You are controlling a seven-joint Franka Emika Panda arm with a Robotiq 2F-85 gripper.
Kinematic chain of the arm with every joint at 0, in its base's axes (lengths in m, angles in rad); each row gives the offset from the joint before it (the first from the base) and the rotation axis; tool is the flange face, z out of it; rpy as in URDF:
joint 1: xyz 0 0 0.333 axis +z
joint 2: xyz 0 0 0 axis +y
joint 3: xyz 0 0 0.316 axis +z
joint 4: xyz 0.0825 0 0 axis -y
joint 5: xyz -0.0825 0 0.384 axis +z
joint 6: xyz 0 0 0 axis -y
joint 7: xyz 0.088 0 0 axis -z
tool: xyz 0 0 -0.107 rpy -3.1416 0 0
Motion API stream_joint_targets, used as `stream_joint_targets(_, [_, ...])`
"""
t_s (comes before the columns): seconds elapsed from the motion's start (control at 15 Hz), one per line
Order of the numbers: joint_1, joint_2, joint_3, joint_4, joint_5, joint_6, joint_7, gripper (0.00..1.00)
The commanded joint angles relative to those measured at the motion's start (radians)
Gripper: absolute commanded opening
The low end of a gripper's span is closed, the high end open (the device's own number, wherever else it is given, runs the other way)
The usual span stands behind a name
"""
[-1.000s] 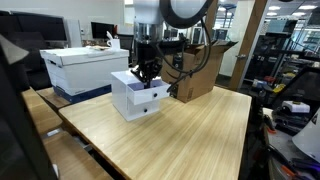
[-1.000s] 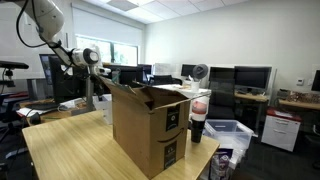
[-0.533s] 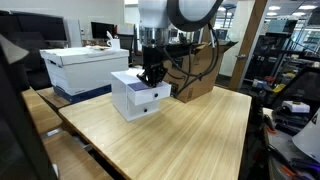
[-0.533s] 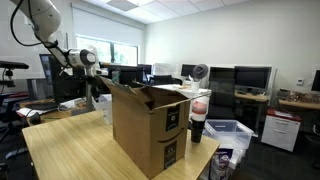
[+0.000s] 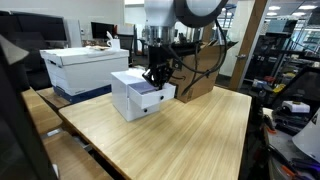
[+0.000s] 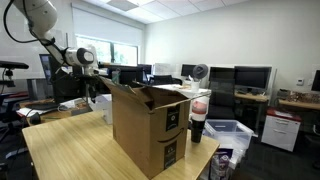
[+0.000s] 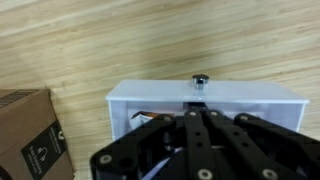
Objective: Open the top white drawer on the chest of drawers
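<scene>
The chest of drawers (image 5: pixel 128 98) is a small white cube on the wooden table. Its top white drawer (image 5: pixel 160 93) stands pulled partly out over the open table; the lower drawer stays closed. In the wrist view the drawer's front edge (image 7: pixel 250 97) and its dark knob (image 7: pixel 200 80) show, with small items inside the drawer at the left. My gripper (image 5: pixel 154 76) hangs straight down over the drawer. Its fingers (image 7: pixel 200 108) are shut together, tips at the top edge of the drawer front just behind the knob. In an exterior view the cardboard box mostly hides the chest, and the gripper (image 6: pixel 96 86) shows above it.
A large open cardboard box (image 5: pixel 197 70) stands just beyond the chest, close to the arm; it also shows in an exterior view (image 6: pixel 150 125) and the wrist view (image 7: pixel 28 130). A larger white lidded storage box (image 5: pixel 85 63) sits off the table's far side. The wooden table (image 5: pixel 175 140) stretches toward the front.
My gripper has moved sideways out over the open table, and the top drawer has slid further out of the chest with it.
</scene>
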Motion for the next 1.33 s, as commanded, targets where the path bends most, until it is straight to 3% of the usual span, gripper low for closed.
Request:
stream_joint_targets(0.0, [-0.013, -0.039, 0.015, -0.037, 0.026, -0.009, 0.047, 0.00])
stream_joint_targets(0.4, [-0.014, -0.015, 0.032, -0.008, 0.088, -0.026, 0.055, 0.00])
stream_joint_targets(1.0, [-0.008, -0.020, 0.030, 0.001, 0.066, -0.037, 0.066, 0.00])
stream_joint_targets(1.07, [-0.010, -0.027, 0.030, 0.004, 0.066, -0.040, 0.062, 0.26])
stream_joint_targets(1.27, [-0.006, -0.051, 0.023, 0.022, 0.036, -0.055, 0.070, 0.35])
